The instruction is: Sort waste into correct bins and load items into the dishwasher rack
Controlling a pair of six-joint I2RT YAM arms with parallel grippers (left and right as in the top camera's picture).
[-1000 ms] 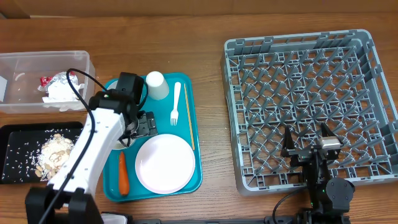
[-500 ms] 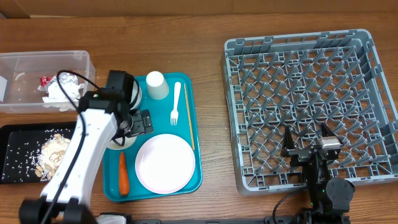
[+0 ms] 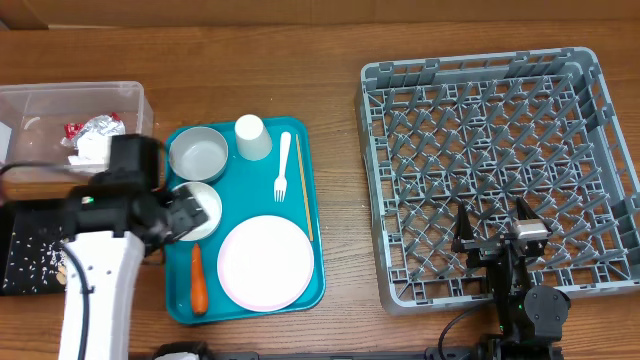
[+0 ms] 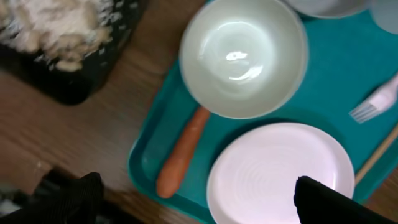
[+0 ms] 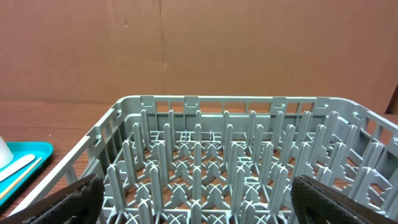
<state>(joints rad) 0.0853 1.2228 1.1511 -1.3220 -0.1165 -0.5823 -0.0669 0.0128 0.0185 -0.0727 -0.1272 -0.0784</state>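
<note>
My left gripper (image 3: 190, 213) hangs open and empty over the left side of the teal tray, above one white bowl (image 3: 200, 203) (image 4: 244, 57). A second bowl (image 3: 198, 153), a white cup (image 3: 253, 137), a white fork (image 3: 283, 165) (image 4: 376, 106) and the pale plate (image 3: 265, 262) (image 4: 280, 174) also lie on that tray. The clear tub (image 3: 30, 100) holds the napkin (image 3: 92, 148) and the foil wrapper (image 3: 85, 128). Food scraps (image 4: 56, 28) sit in the black tray (image 3: 25, 250). My right gripper (image 3: 492, 232) (image 5: 199, 208) stays open over the grey rack (image 3: 500, 150) (image 5: 236, 155).
An orange carrot-like piece (image 3: 198, 280) (image 4: 183, 152) lies on the teal tray (image 3: 315, 260) beside the plate, and a thin wooden stick (image 3: 307, 200) runs along its right side. My left arm covers part of the black tray. The rack holds nothing.
My left arm has swung left and towards the front, off the upper bowl, which now shows fully. Its open gripper now hangs over the lower bowl. The right arm has not moved.
</note>
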